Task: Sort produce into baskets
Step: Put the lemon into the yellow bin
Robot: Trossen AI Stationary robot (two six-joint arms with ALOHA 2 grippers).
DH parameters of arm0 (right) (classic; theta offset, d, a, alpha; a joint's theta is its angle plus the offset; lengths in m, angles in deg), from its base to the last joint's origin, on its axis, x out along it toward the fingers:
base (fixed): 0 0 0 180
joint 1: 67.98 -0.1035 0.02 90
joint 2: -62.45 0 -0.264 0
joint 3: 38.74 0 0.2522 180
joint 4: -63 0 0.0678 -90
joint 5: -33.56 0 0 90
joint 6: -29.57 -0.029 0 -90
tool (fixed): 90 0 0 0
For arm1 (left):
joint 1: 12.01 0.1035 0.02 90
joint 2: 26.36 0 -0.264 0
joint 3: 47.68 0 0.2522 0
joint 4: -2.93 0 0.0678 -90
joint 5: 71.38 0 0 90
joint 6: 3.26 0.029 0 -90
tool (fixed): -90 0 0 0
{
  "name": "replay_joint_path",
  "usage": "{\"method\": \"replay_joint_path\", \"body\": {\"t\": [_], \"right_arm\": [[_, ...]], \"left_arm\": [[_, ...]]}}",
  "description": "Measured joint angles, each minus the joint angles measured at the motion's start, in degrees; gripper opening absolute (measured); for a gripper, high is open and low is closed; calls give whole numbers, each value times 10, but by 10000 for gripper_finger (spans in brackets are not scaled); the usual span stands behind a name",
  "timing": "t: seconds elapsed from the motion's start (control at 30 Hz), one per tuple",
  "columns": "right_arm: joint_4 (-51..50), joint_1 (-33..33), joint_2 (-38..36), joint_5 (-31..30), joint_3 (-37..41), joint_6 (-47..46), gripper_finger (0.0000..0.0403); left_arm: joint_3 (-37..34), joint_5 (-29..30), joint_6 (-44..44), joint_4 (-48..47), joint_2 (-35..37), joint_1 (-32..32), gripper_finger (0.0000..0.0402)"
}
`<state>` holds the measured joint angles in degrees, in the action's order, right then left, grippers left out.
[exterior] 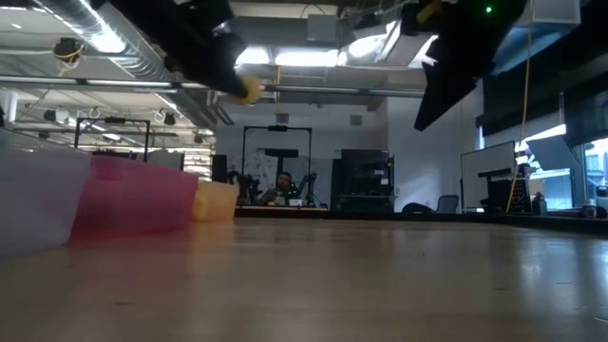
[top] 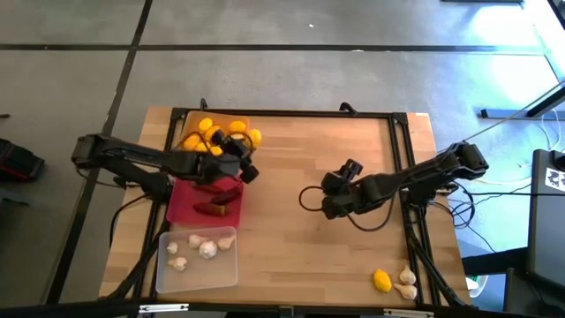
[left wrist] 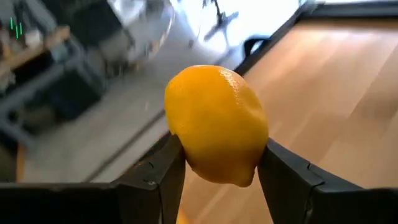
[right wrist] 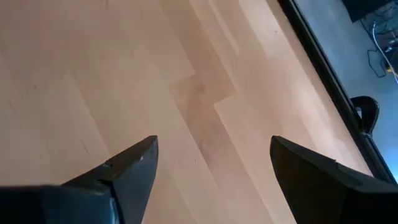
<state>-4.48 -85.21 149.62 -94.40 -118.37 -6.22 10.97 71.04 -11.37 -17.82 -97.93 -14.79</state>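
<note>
I am holding a yellow lemon (left wrist: 217, 124) in my left claw (left wrist: 221, 171). My two dark fingers (left wrist: 158, 177) are pressing on its two sides, and it is sitting up between them. My left claw is hanging up in the air, over the orange basket (top: 188, 123), with the red basket (top: 181, 205) just beside it. More lemons (top: 212, 135) are lying in the orange basket under my claw. A dark red pepper (top: 216, 209) is lying in the red basket. The clear basket (top: 168, 271) is sitting on the far side of the red one from my claw, and white garlic bulbs (top: 207, 249) are lying in it.

My right claw (right wrist: 211, 168) is hanging wide open over the bare wooden table (right wrist: 124, 81), with nothing between its fingers. It is well apart from my left claw. One more lemon (top: 381, 281) and some garlic (top: 407, 281) are lying near the table's corner, a good way from my right claw.
</note>
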Motion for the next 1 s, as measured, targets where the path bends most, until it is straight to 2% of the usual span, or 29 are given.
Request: {"method": "replay_joint_path", "body": {"t": [0.2, 0.3, 0.4, 0.67, 0.83, 1.0], "right_arm": [[-1, 0, 17, 0, 0, 0, 303], [-1, 0, 22, 1, 0, 1, 303], [4, 0, 28, 0, -1, 1, 303], [16, 0, 44, 0, -1, 5, 303], [16, 0, 47, 0, 0, 5, 303], [16, 0, 47, 0, 0, 5, 303]], "left_arm": [[26, -92, -150, -250, 56, 98, 173], [26, -131, -185, -333, 77, 154, 173], [26, -137, -200, -388, 88, 200, 173], [12, -202, -188, -404, 82, 313, 173], [4, -204, -171, -405, 69, 365, 175], [4, -204, -153, -404, 60, 385, 194]]}}
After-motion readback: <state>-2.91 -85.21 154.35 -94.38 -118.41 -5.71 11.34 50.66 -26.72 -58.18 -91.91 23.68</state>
